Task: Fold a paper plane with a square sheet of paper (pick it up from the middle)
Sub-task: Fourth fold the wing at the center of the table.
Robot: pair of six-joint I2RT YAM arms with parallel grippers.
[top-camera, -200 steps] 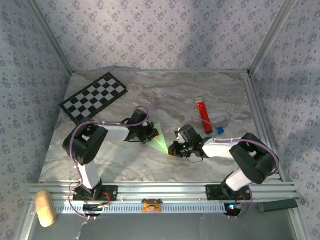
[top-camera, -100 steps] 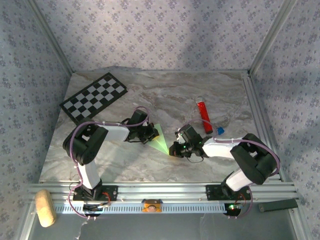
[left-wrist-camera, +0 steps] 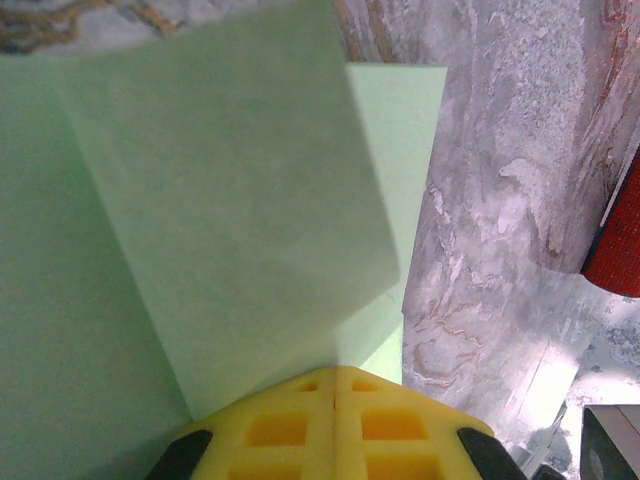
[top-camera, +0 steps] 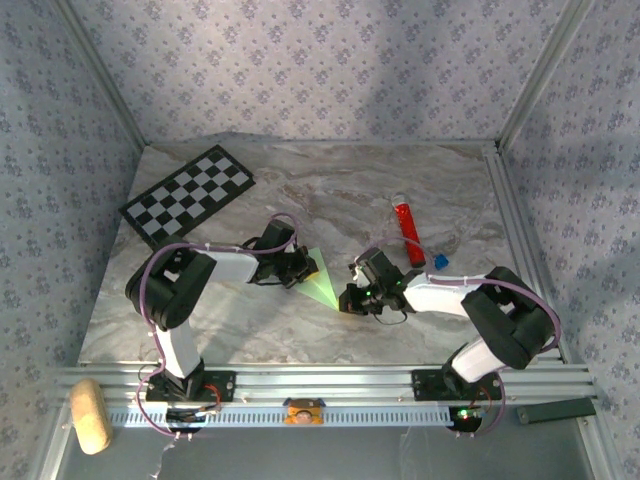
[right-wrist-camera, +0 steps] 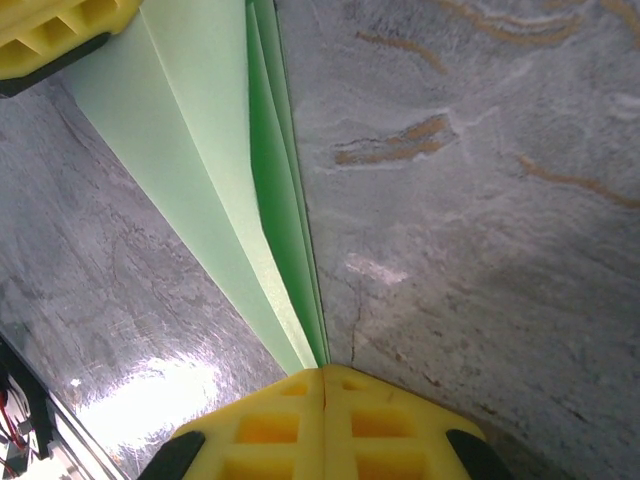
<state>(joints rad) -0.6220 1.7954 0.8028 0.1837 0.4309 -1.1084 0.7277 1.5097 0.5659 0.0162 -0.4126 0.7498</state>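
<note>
L gripper [left-wrist-camera: 335,375] clamped shut on wide end of paper plane [top-camera: 320,285]; R gripper [right-wrist-camera: 323,375] pinched shut on its narrow tip. Red tube [top-camera: 407,232] lies well apart.

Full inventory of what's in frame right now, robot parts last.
paper plane: 1, light green, part-folded, mid-table between the grippers
checkerboard: 1, black and white, far-left of table
tube: 1, red, right of centre
small block: 1, blue, by the tube's near end
tan pad: 1, tan, off the table, near-left corner
table: 1, grey marble
left gripper: 1, yellow-tipped, shut on paper plane
right gripper: 1, yellow-tipped, shut on paper plane
</note>
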